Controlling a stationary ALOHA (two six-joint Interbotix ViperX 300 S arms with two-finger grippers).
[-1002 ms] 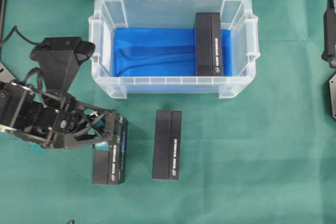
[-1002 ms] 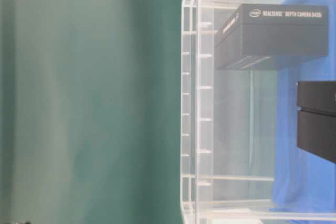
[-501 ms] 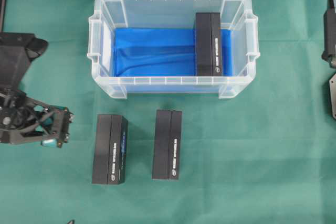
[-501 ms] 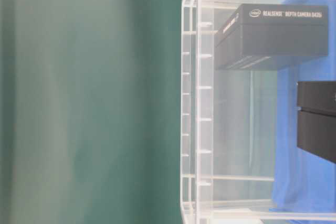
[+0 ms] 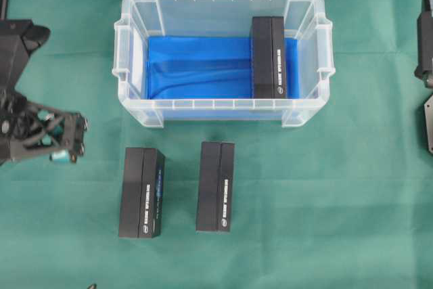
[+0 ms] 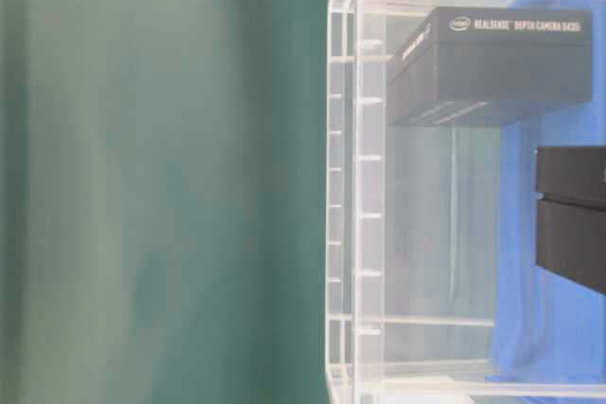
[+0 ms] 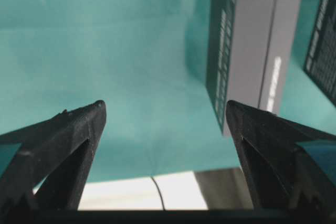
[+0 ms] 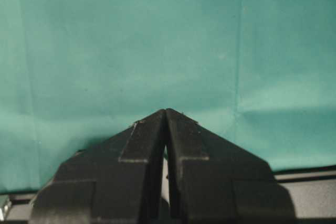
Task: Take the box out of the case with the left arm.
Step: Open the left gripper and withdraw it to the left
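Your left gripper (image 7: 165,111) is spread wide & empty, left of the case (image 5: 135,109); right gripper (image 8: 166,116) is clenched, holding nothing. Next, I'd say: lift over the case rim, drop straight onto the box (image 5: 268,58) at its right end, pinch the long sides. Count: 1 box inside, 2 boxes (image 5: 142,193) (image 5: 216,187) in front of the case, 1 case.

The left arm (image 5: 27,126) is cut by the overhead picture's left edge. The right arm (image 5: 426,65) shows only a sliver at the right edge. The table-level view crops the case (image 6: 369,186), and its lower box (image 6: 573,215).
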